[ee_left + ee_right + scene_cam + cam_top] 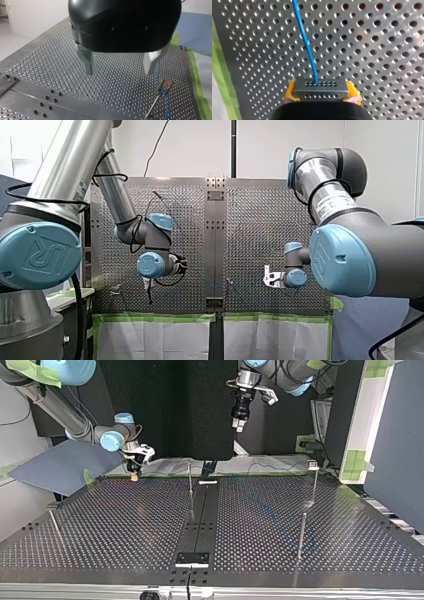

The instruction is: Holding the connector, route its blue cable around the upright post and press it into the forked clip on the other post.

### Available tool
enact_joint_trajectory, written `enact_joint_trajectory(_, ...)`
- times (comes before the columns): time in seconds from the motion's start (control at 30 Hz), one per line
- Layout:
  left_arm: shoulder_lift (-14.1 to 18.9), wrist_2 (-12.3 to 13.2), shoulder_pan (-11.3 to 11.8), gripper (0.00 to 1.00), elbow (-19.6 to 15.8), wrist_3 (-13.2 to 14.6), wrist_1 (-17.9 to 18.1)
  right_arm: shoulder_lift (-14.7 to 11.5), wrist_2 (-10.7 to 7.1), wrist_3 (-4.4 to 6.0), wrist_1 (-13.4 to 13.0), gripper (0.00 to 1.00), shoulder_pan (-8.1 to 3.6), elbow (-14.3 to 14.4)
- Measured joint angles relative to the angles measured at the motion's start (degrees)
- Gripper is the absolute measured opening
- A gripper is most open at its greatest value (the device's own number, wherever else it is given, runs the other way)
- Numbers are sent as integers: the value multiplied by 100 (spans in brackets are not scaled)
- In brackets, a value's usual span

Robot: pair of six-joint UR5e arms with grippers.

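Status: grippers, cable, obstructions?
Right gripper jaws shut on connector. Left gripper jaws open, empty, above table. Blue cable runs ahead from connector. No obstruction visible.

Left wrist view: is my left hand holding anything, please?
No: the left hand is open, with only the table showing between its fingers.

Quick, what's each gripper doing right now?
Left gripper: open, holding nothing.
Right gripper: closed on the connector with the blue cable.

Wide bare passage over perforated table point(125, 520) between thin upright posts: centre post point(190, 479), clip post point(314, 485), near post point(301, 535), left-edge post point(54, 525). Blue cable point(158, 72) strung low over it.
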Motion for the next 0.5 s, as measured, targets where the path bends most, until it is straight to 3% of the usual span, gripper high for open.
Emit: enact_joint_trajectory(0.5,2,31,19,100,-2,11,18,-502,83,21,71,0,-49,-6)
